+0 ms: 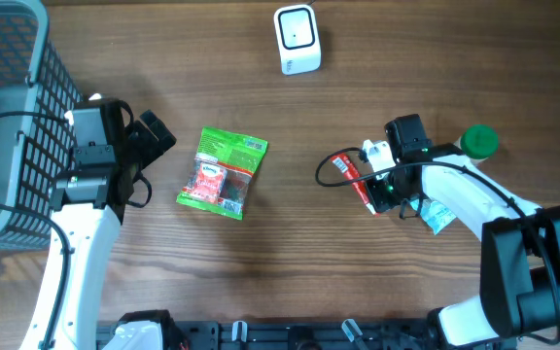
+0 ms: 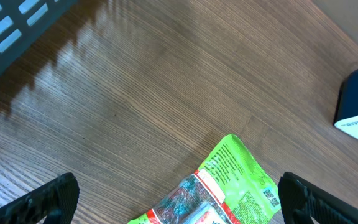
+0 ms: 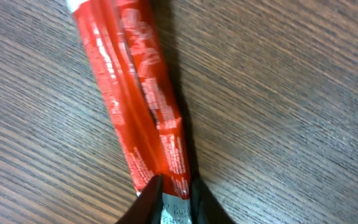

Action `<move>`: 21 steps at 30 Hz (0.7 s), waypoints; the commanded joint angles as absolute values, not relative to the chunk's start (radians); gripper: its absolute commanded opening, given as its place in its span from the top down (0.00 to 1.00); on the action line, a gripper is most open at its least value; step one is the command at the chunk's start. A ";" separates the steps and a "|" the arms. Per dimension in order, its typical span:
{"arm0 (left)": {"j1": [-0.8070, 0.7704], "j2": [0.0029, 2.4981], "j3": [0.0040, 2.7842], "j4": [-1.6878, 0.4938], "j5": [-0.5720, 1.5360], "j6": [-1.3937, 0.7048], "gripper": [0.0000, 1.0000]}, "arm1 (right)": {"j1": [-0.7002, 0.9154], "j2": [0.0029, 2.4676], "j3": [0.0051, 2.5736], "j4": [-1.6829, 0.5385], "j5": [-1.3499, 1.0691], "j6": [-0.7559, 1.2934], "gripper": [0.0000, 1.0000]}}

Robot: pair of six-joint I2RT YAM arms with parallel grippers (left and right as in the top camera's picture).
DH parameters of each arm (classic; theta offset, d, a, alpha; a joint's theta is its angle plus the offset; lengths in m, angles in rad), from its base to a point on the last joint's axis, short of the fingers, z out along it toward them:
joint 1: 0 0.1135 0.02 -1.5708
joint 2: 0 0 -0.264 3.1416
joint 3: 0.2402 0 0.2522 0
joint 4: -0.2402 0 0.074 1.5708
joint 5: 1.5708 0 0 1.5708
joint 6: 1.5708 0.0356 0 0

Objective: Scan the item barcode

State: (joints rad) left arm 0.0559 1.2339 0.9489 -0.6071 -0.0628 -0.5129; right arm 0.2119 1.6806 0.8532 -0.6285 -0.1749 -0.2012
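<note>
step: grasp | right fingers [image 3: 146,204] clamped on tube [image 3: 135,93] at its crimped end, tube flat on tabletop [image 1: 261,272] | left fingers [image 2: 48,199] wide apart | I'd lift level, then turn barcode toward scanner [image 1: 297,39]

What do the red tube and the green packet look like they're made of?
Red tube: probably soft plastic or laminate with a glossy finish, given the highlights, lengthwise creases and flat crimped end. Green packet: thin plastic film, shiny, with wrinkled edges and what seems to be a clear window.
</note>
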 commanded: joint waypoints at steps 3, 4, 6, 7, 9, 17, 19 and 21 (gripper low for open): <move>0.062 1.232 0.950 -0.607 -0.073 -0.505 0.00 | 0.213 1.732 0.808 -0.621 -0.194 -0.162 0.96; 0.062 1.232 0.950 -0.607 -0.073 -0.505 0.00 | 0.213 1.732 0.808 -0.612 -0.192 -0.125 0.96; 0.062 1.232 0.950 -0.607 -0.073 -0.505 0.00 | 0.213 1.732 0.809 -0.595 -0.192 -0.051 0.96; 0.062 1.232 0.950 -0.607 -0.073 -0.505 0.00 | 0.213 1.732 0.810 -0.588 -0.192 -0.017 0.96; 0.062 1.232 0.950 -0.607 -0.073 -0.505 0.00 | 0.213 1.730 0.827 -0.592 -0.192 0.005 0.96; 0.062 1.232 0.950 -0.607 -0.073 -0.505 0.00 | 0.215 1.579 0.913 -0.592 -0.141 0.117 0.96; 0.062 1.232 0.950 -0.607 -0.073 -0.505 0.00 | 0.216 1.523 0.914 -0.592 -0.142 0.120 0.96; 0.062 1.232 0.950 -0.607 -0.073 -0.505 0.00 | 0.216 1.482 0.914 -0.599 -0.142 0.119 0.96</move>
